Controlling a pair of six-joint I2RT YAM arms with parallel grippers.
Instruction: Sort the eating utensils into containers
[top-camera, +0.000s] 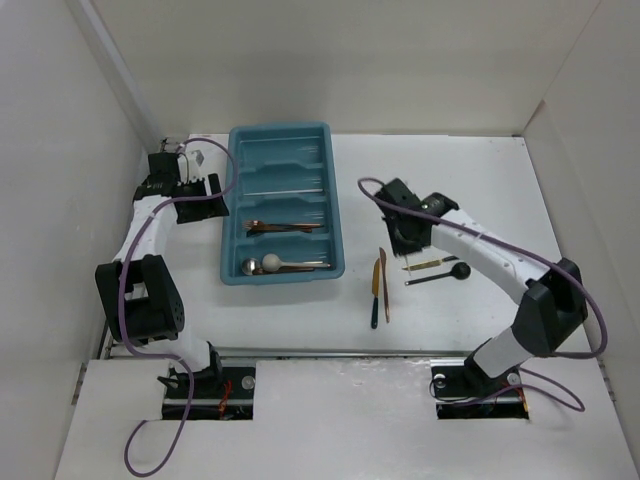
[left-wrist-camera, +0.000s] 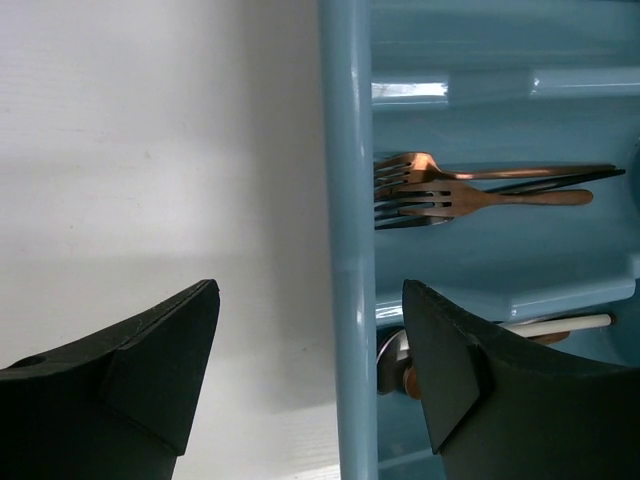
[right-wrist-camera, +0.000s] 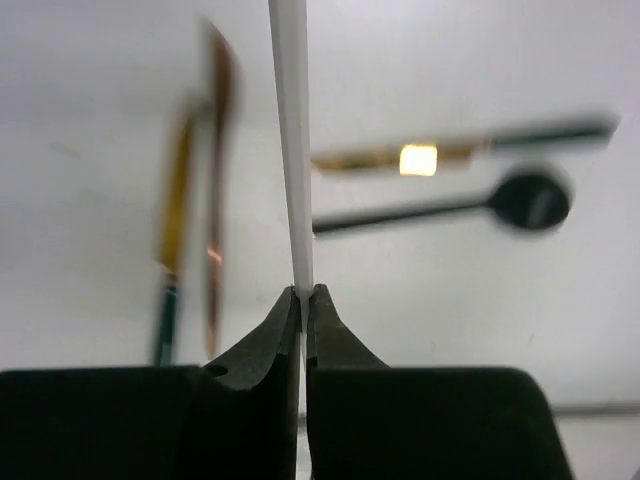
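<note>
No text, label, brand, number or sign is legible in any view. Teal tray (top-camera: 280, 150), rim and walls: plain. Copper forks (left-wrist-camera: 470, 197) lying in the tray: no stamp readable. Loose utensils (right-wrist-camera: 215, 180) in the right wrist view: blurred, nothing can be made out on them.

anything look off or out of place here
Nothing spilled or damaged. Four pieces lie loose right of the tray: copper utensil, dark-handled gold utensil, black spoon, gold-and-black utensil. The right gripper pinches a thin white stick.
</note>
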